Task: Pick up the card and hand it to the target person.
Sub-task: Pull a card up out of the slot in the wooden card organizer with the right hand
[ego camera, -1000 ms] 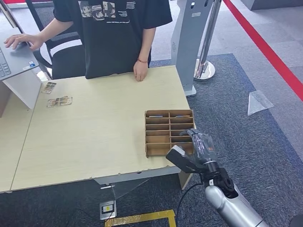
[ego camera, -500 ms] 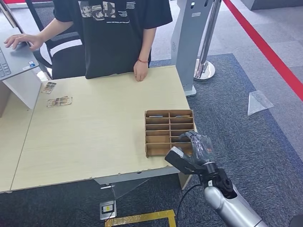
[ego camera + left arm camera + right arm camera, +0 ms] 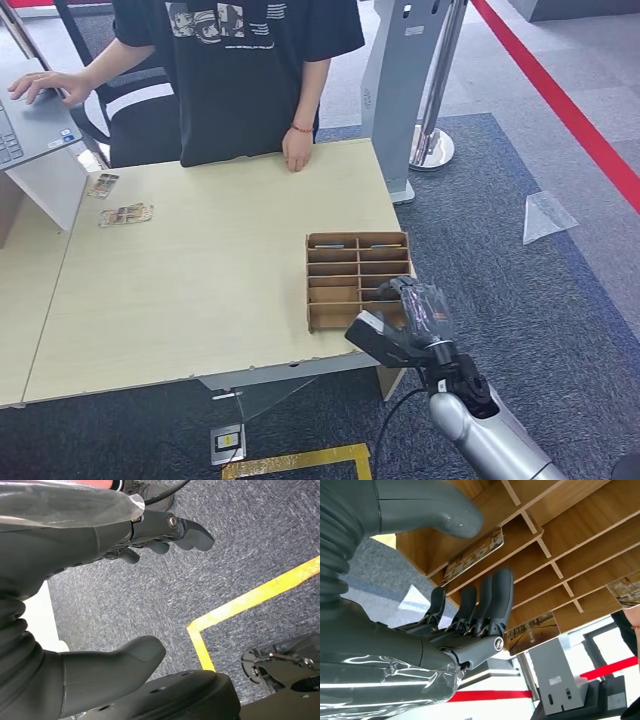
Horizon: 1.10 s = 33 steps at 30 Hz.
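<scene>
Grey carpet, pale wooden desk (image 3: 196,280). Wooden compartment rack (image 3: 340,270) at desk's near right corner. Right robot hand (image 3: 404,325) at rack's near edge: thumb apart from fingers (image 3: 486,605), fingers bent toward the compartments, nothing grasped. Card (image 3: 473,555) lying in a compartment between thumb and fingers, just beyond the fingertips; contact unclear. Left robot hand (image 3: 113,595) over carpet: spread, empty. Person (image 3: 241,70) at desk's far side.
</scene>
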Available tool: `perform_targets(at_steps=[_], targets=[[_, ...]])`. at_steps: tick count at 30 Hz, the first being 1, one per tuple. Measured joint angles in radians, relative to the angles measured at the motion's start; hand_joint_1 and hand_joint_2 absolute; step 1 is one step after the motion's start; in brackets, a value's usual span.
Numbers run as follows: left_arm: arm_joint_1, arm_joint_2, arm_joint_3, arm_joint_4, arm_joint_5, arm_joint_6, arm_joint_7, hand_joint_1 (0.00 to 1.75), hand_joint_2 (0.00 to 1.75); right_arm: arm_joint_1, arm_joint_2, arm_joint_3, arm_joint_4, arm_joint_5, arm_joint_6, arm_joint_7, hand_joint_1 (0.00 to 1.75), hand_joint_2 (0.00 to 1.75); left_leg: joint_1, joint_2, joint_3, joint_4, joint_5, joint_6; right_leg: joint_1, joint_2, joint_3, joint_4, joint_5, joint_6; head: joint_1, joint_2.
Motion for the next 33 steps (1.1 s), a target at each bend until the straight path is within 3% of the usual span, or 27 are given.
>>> perform_targets(at_steps=[8, 12, 14, 26, 33], targets=[[0.0, -0.003, -0.002, 0.0, 0.001, -0.001, 0.003, 0.0, 1.75, -0.006, 0.016, 0.001, 0.019, 0.084, 0.036, 0.076, 0.95, 1.75, 0.0, 0.0, 0.0, 0.0, 0.0, 0.0, 0.0, 0.0, 0.0, 0.0, 0.0, 0.0, 0.0, 0.0], [0.0, -0.003, -0.002, 0.0, 0.001, -0.002, 0.006, 0.0, 1.75, -0.005, 0.019, -0.002, 0.013, 0.098, 0.046, 0.094, 1.54, 1.75, 0.0, 0.0, 0.0, 0.0, 0.0, 0.0, 0.0, 0.0, 0.0, 0.0, 0.0, 0.0, 0.0, 0.0], [0.0, -0.003, -0.002, 0.0, 0.001, -0.002, 0.007, 0.0, 1.75, -0.001, 0.017, -0.004, -0.001, 0.107, 0.055, 0.104, 1.7, 1.75, 0.0, -0.001, 0.0, 0.0, 0.0, 0.0, 0.0, -0.001, 0.0, 0.0, 0.0, 0.0, 0.0, 0.0], [-0.001, -0.004, -0.009, -0.001, -0.003, -0.01, 0.005, 0.0, 1.75, 0.017, -0.018, -0.02, -0.127, 0.137, 0.108, 0.106, 1.75, 1.75, 0.0, -0.002, -0.001, 0.001, 0.0, 0.0, 0.0, -0.002, -0.001, 0.001, -0.001, 0.0, 0.0, 0.0], [-0.001, 0.0, -0.019, -0.001, -0.01, -0.019, -0.007, 0.0, 1.75, -0.037, -0.125, -0.033, -0.258, 0.049, 0.218, -0.036, 1.75, 1.75, -0.001, -0.002, -0.002, 0.003, 0.0, 0.0, -0.001, -0.002, -0.002, 0.003, -0.001, 0.0, 0.0, 0.0]])
